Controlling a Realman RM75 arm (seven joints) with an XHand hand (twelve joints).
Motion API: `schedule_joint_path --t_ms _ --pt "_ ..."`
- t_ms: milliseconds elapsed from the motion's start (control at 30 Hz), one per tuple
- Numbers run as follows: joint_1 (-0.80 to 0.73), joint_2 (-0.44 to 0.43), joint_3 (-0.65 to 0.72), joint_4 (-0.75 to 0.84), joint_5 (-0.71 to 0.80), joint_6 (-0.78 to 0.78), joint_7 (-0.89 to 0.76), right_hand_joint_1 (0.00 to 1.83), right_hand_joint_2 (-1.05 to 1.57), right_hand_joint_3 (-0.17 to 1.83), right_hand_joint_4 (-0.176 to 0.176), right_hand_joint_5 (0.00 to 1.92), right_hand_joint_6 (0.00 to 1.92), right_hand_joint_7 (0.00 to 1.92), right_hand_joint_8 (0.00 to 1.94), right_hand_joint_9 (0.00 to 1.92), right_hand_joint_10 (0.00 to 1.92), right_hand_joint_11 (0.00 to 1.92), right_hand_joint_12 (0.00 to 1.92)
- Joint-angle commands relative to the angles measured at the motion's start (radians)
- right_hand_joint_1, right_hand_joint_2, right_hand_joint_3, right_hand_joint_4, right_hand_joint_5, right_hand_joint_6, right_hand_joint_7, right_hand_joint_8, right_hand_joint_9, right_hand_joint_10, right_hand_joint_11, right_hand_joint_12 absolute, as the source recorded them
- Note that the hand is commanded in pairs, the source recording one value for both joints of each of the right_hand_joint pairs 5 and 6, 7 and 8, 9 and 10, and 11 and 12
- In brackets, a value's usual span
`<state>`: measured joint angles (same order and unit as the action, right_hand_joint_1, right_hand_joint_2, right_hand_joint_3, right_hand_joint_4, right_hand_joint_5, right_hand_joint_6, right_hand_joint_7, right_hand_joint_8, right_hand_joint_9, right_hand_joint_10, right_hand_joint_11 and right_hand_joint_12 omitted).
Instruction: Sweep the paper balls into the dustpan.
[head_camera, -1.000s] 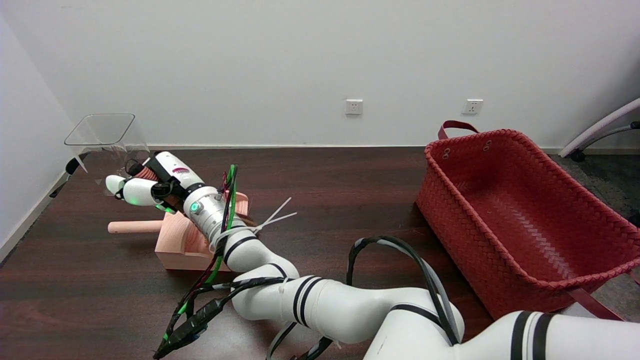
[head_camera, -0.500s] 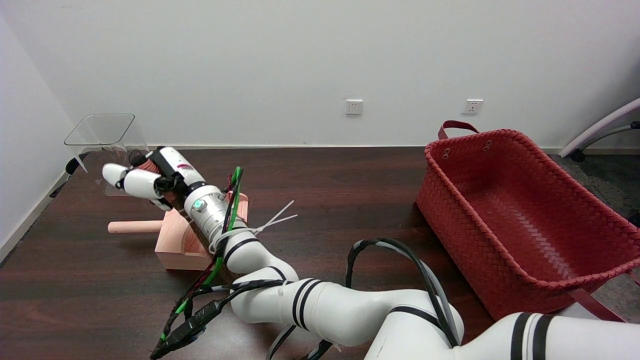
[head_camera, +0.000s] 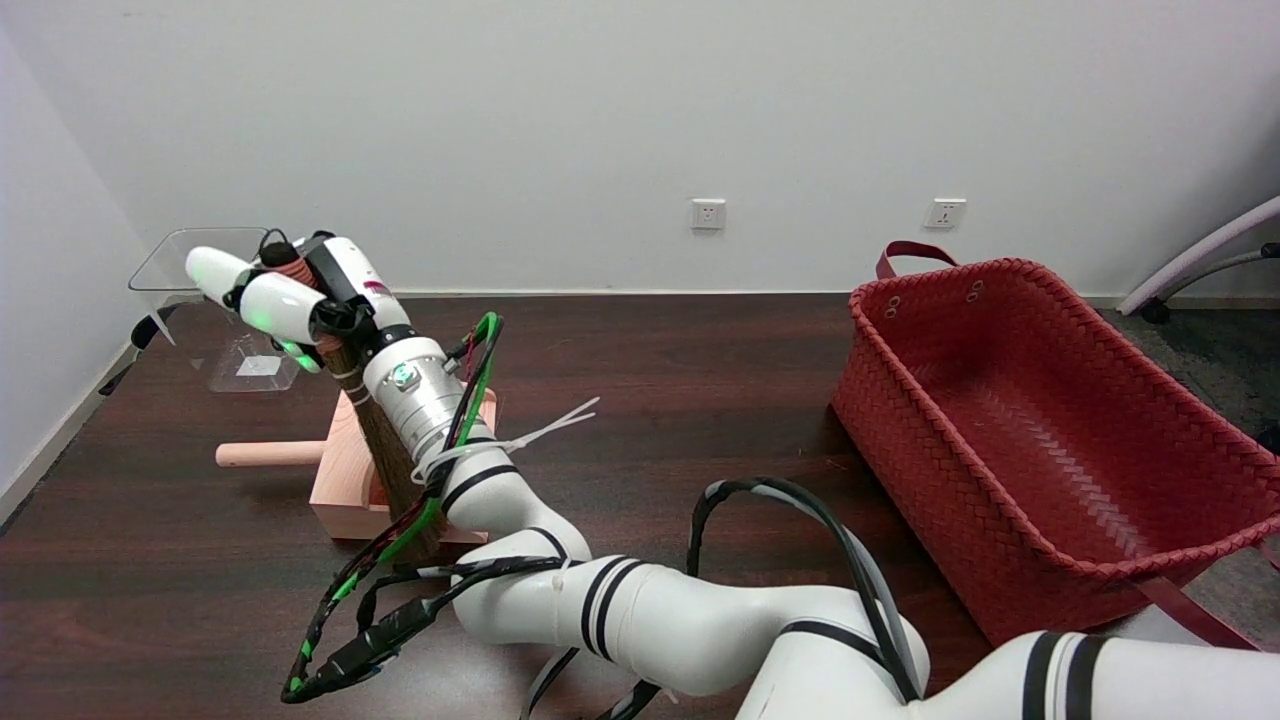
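Note:
My right hand (head_camera: 290, 290) is raised above the left part of the table and grips the top of a small broom. The broom's reddish wound handle end (head_camera: 291, 266) pokes out between the fingers. Its brown bristles (head_camera: 388, 460) hang down beside my wrist over the dustpan. The dustpan (head_camera: 340, 495) is a pale pink wooden box with a round handle (head_camera: 262, 454) pointing left, and my forearm hides most of its inside. No paper balls show in this view.
A clear plastic container (head_camera: 215, 262) stands at the far left behind my hand. A big red woven basket (head_camera: 1050, 440) fills the right side of the table. Black and green cables (head_camera: 400, 540) trail from my arm over the dark tabletop.
My right hand has risen up and back with the broom, whose bristles now hang more upright over the dustpan. The dustpan and basket have not moved.

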<state>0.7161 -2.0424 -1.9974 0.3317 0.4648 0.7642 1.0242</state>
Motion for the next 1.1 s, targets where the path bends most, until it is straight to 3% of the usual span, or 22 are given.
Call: schedule_joint_path --t_ms 33,200,300,533,833,1100 --pt "-0.028 0.0 -0.005 0.044 0.032 0.086 0.216 0.57 1.57 0.17 0.0 1.92 1.92 1.92 1.92 1.92 1.92 1.92 1.92" --pt "-0.069 0.05 -0.006 0.183 0.03 0.178 0.012 0.63 1.57 0.09 0.0 1.92 1.92 1.92 1.92 1.92 1.92 1.92 1.92" --pt "-0.127 0.116 -0.009 0.342 0.023 0.121 -0.04 0.7 1.55 0.08 0.0 1.92 1.92 1.92 1.92 1.92 1.92 1.92 1.92" --pt "-0.237 0.31 0.008 0.739 0.05 -0.075 -0.159 0.8 1.5 0.33 0.0 1.92 1.92 1.92 1.92 1.92 1.92 1.92 1.92" --pt "-0.317 0.553 0.012 0.966 0.298 -0.121 -0.313 0.83 1.5 0.53 0.0 1.92 1.92 1.92 1.92 1.92 1.92 1.92 1.92" --pt "-0.37 0.69 0.022 1.066 0.451 -0.12 -0.345 0.84 1.52 0.57 0.0 1.92 1.92 1.92 1.92 1.92 1.92 1.92 1.92"
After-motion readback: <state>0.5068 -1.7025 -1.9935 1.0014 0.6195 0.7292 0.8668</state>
